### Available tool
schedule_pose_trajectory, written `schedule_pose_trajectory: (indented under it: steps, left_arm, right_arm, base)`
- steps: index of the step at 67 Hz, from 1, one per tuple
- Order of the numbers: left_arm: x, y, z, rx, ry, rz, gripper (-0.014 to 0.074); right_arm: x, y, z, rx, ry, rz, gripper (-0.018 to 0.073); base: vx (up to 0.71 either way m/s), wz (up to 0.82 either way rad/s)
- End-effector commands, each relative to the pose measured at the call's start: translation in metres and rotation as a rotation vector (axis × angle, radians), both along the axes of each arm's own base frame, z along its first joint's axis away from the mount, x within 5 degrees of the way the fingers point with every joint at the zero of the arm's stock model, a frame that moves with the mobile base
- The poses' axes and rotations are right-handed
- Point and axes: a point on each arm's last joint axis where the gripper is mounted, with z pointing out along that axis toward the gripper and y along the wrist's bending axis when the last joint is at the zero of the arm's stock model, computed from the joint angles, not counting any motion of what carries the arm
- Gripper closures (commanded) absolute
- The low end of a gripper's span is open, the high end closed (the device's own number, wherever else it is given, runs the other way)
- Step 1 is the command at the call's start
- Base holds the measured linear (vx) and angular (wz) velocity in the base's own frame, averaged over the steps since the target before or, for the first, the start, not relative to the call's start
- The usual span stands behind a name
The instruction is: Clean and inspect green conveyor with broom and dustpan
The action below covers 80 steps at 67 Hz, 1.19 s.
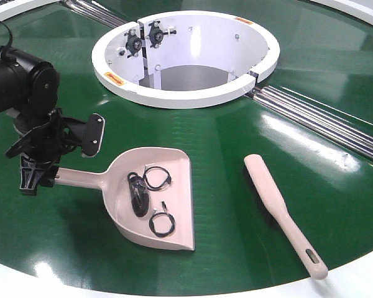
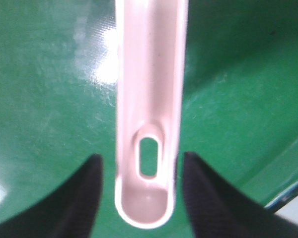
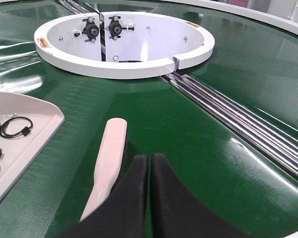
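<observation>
Pale pink plastic fills our left wrist view: the dustpan [image 1: 152, 194] handle runs straight ahead between our left gripper's [image 2: 139, 191] parted fingers, its slotted end level with the tips, not yet clamped. The pan itself lies forward along that same axis, on the conveyor [image 1: 236, 124], holding small dark rings. Our right gripper [image 3: 150, 171] is pressed closed and empty, with the broom [image 3: 108, 161] just to its left, lengthwise beside it.
</observation>
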Motion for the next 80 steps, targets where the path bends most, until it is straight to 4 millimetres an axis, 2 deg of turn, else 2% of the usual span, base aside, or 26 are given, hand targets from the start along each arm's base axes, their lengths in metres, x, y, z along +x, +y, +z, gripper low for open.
schedule_pose_trajectory:
  steps: [1, 7, 15, 22, 32, 40, 44, 50, 54, 60, 63, 64, 71, 80]
  left_arm:
    - [-0.004, -0.001, 0.024, -0.018, -0.084, 0.048, 0.0111]
    - [-0.005, -0.001, 0.024, -0.024, -0.087, 0.098, 0.0071]
    - [-0.009, 0.000, 0.031, -0.036, -0.102, 0.165, 0.0073]
    - [-0.017, 0.003, 0.048, -0.069, -0.161, 0.253, 0.0083]
    - [-0.033, 0.008, 0.087, -0.186, -0.331, 0.395, 0.0134]
    - [-0.045, 0.011, 0.120, -0.313, -0.492, 0.469, 0.0215]
    - [-0.051, 0.011, 0.134, -0.397, -0.566, 0.529, 0.0290]
    - [-0.058, 0.013, 0.152, -0.526, -0.662, 0.632, 0.0451]
    - [-0.064, 0.014, 0.162, -0.592, -0.704, 0.684, 0.0594]
    - [-0.075, 0.017, 0.173, -0.681, -0.749, 0.752, 0.0605]
    - [-0.081, 0.018, 0.175, -0.737, -0.774, 0.784, 0.0605]
    - [-0.086, 0.020, 0.180, -0.773, -0.797, 0.790, 0.0605]
    - [-0.116, 0.026, 0.178, -0.931, -0.878, 0.786, 0.0604]
    - [-0.164, 0.032, 0.155, -1.174, -0.924, 0.754, 0.0604]
  right_arm:
    - [0.003, -0.001, 0.014, 0.010, -0.076, -0.013, 0.0563]
    - [0.003, -0.001, 0.014, 0.010, -0.076, -0.013, 0.0563]
    - [0.003, -0.001, 0.014, 0.010, -0.076, -0.013, 0.0563]
    - [0.003, -0.001, 0.014, 0.010, -0.076, -0.013, 0.0563]
    - [0.003, -0.001, 0.014, 0.010, -0.076, -0.013, 0.0563]
    - [0.003, -0.001, 0.014, 0.010, -0.076, -0.013, 0.0563]
    - [0.003, -0.001, 0.014, 0.010, -0.076, -0.013, 0.0563]
    - [0.003, -0.001, 0.014, 0.010, -0.076, -0.013, 0.0563]
    - [0.003, -0.001, 0.014, 0.010, -0.078, -0.013, 0.0563]
    - [0.003, -0.001, 0.014, 0.010, -0.080, -0.014, 0.0563]
    - [0.003, -0.001, 0.014, 0.010, -0.080, -0.014, 0.0563]
    - [0.003, -0.001, 0.014, 0.010, -0.080, -0.014, 0.0563]
    - [0.003, -0.001, 0.015, 0.011, -0.094, -0.016, 0.0563]
    - [0.003, -0.001, 0.018, -0.009, -0.128, -0.015, 0.0563]
  base:
    - [0.00, 0.00]
    - [0.00, 0.00]
    - [0.00, 0.00]
    - [0.00, 0.00]
    - [0.00, 0.00]
    - [0.00, 0.00]
    - [0.00, 0.00]
    - [0.00, 0.00]
    - [0.00, 0.00]
    - [0.00, 0.00]
    - [0.00, 0.00]
    - [0.00, 0.00]
    - [0.00, 0.00]
    - [0.00, 0.00]
